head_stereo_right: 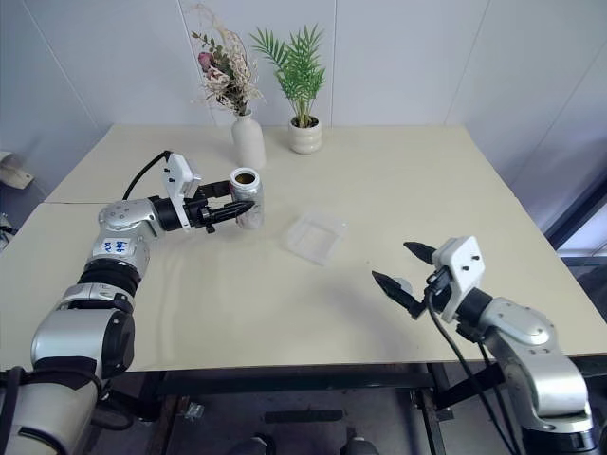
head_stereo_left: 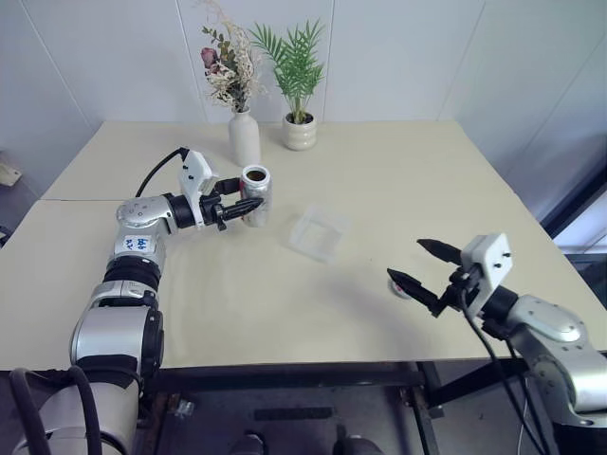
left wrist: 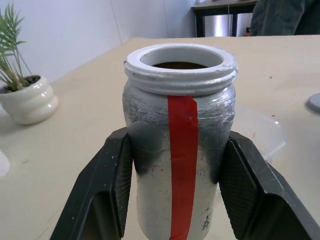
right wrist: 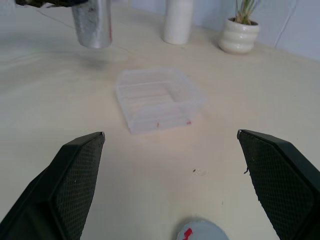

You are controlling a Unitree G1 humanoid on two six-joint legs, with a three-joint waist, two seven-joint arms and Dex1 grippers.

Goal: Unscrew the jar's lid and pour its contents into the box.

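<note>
1. the jar (left wrist: 180, 150) is open, upright, and raised off the table toward the far left, just in front of the white vase (head_stereo_left: 245, 137); something dark shows inside its white threaded mouth.
2. the left gripper (head_stereo_left: 237, 207) is clamped on the jar's middle, one black finger (left wrist: 112, 190) on each side of the red stripe, well below the rim.
3. handling, as a judgement: it looks rigid and light, a small jar with a smooth silvery wrap that could slip when tilted. the present hold around the middle seems the right place, since it leaves the mouth clear for pouring.
4. the box (right wrist: 157, 97) lies flat on the table to the right of the jar and a little nearer, apart from it. thin clear plastic, probably very light, so a knock from the jar could slide it.
5. the lid (right wrist: 200, 232) lies flat on the table at the near right, off the jar, so the unscrewing seems done.
6. the right gripper (head_stereo_left: 427, 267) hangs just above the lid with its fingers wide apart, holding nothing.
7. a white plant pot (head_stereo_left: 300, 132) stands beside the vase at the far edge, clear of the pouring path.
</note>
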